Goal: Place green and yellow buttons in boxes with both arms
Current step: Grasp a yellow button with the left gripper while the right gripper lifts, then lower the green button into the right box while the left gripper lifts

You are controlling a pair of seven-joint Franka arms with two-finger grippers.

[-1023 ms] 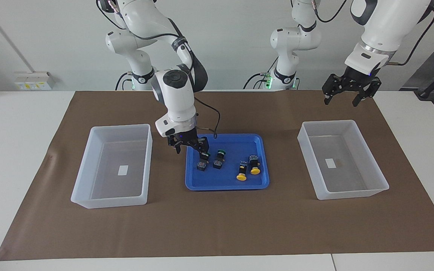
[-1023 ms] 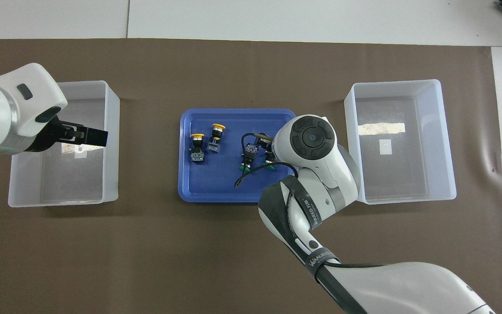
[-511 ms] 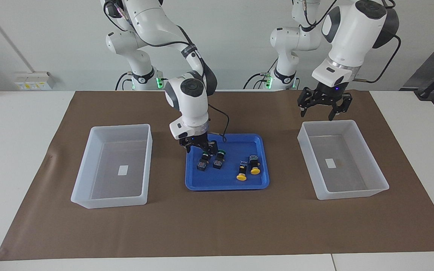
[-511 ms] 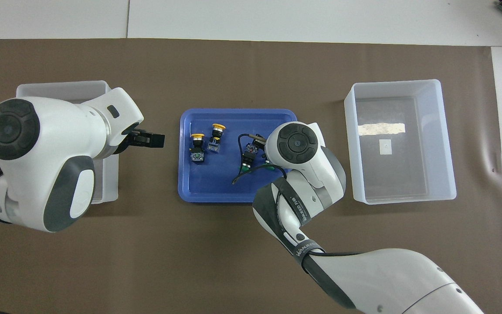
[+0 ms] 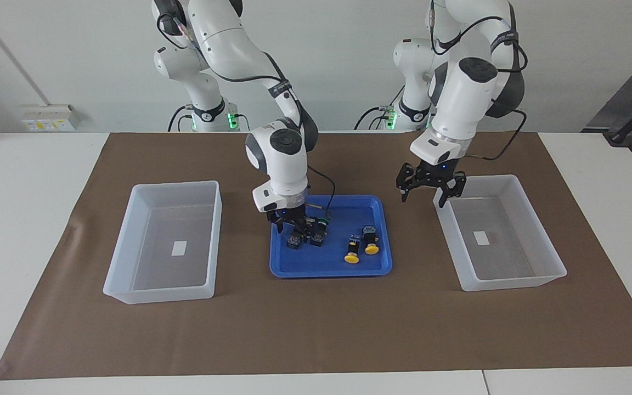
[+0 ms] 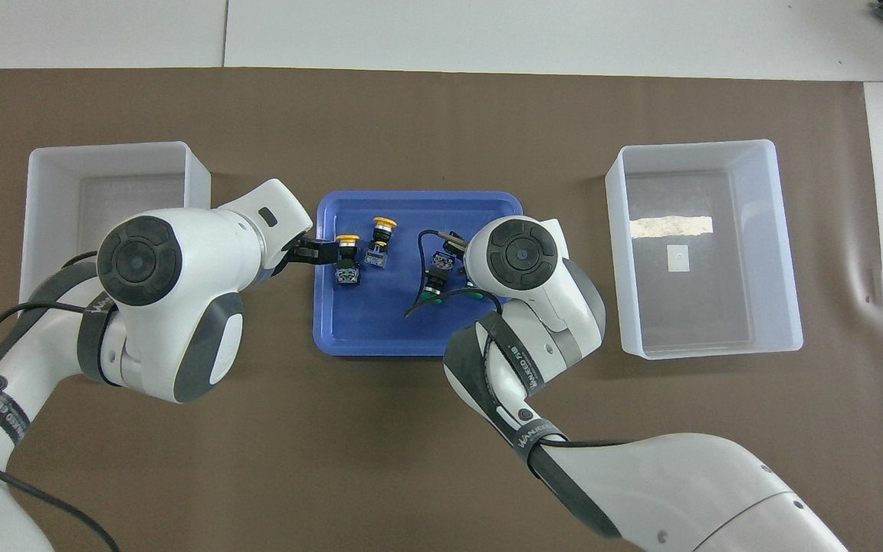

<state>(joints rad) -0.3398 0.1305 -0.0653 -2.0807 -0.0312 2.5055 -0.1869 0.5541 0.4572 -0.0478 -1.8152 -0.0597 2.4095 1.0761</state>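
Note:
Two green buttons [image 5: 294, 240] [image 5: 317, 237] and two yellow buttons [image 5: 352, 253] [image 5: 371, 244] lie in the blue tray [image 5: 327, 269]. My right gripper [image 5: 293, 225] is down in the tray on the green button nearest the right arm's end. In the overhead view its wrist hides that button; the other green button [image 6: 435, 280] shows beside it. My left gripper [image 5: 421, 202] hangs open and empty over the tray's edge [image 6: 323, 230], beside a yellow button [image 6: 348, 257]. Both boxes [image 5: 157, 293] [image 5: 513, 282] hold nothing.
The tray sits mid-table on a brown mat [image 5: 316, 329], with one box toward each arm's end. The left arm's elbow and wrist cover part of its own box [image 6: 104, 149] in the overhead view.
The left arm swung from above its box toward the tray and came lower. The right gripper dropped onto the green button.

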